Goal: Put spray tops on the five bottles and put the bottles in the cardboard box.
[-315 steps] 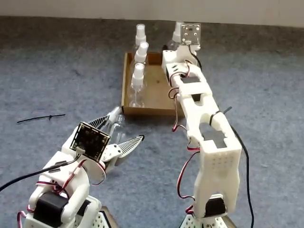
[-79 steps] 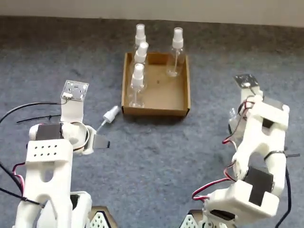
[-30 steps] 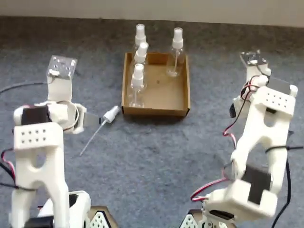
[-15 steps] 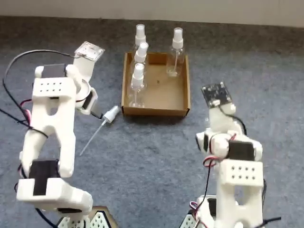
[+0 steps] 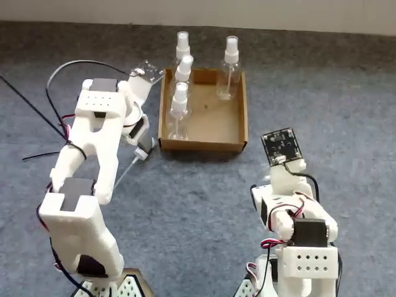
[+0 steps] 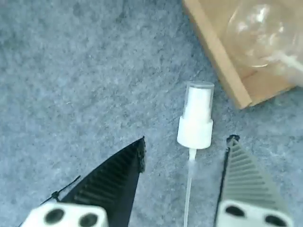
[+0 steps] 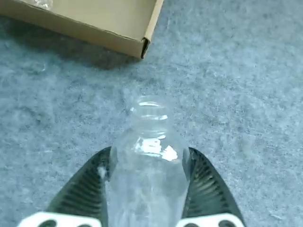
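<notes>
A loose white spray top (image 5: 142, 151) with its thin tube lies on the grey carpet by the front left corner of the cardboard box (image 5: 201, 146). My left gripper (image 6: 186, 141) is open and straddles the spray top (image 6: 195, 118), one finger on each side, not touching it. My right gripper (image 7: 148, 158) is shut on a clear bottle (image 7: 150, 113) with a bare neck, held in front of the box (image 7: 94, 19). The right arm (image 5: 291, 198) sits in front of the box's right corner. Several bottles (image 5: 178, 111) with spray tops stand in the box.
A black zip tie (image 5: 37, 156) lies on the carpet at the far left. The box corner (image 6: 222, 61) is close to the left gripper's fingers. Open carpet lies between the two arms, in front of the box.
My left arm has swung toward the box and come down over the spray top. The right arm has drawn back toward its base with the bottle.
</notes>
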Controlling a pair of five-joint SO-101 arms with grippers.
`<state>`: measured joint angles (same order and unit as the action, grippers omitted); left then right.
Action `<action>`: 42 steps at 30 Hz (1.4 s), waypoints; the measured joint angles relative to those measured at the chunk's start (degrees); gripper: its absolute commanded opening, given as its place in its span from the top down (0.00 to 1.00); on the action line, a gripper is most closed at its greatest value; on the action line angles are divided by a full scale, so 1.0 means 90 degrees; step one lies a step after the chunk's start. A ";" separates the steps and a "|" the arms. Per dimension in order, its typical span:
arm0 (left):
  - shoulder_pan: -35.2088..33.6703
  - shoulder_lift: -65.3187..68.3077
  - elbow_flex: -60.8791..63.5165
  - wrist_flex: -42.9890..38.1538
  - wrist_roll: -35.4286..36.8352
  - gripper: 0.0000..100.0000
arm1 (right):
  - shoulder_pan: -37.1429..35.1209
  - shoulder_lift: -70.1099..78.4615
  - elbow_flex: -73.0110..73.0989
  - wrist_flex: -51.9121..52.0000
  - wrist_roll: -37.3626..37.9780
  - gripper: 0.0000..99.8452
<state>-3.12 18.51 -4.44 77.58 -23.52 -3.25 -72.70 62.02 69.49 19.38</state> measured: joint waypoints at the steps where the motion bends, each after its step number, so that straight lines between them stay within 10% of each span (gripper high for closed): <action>1: 0.0020 0.0107 -0.0049 -0.0059 0.0000 0.75 | -0.0010 0.0000 0.0000 0.0000 0.0000 1.00; 16: 0.0029 0.1289 -0.0557 -0.0381 0.0000 0.75 | -0.0195 0.0000 0.0000 0.0000 0.0000 1.00; 33: 0.0098 0.1436 -0.0615 -0.0625 0.0000 0.98 | -0.0225 -0.0020 0.0000 0.0000 0.0000 1.00; 42: -0.0557 0.0020 -0.1123 0.0801 0.0176 0.99 | -0.0733 -0.0020 0.0000 -0.0059 0.0000 1.00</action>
<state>-8.13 18.68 -14.55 84.79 -21.93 -9.85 -72.88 62.02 68.97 19.38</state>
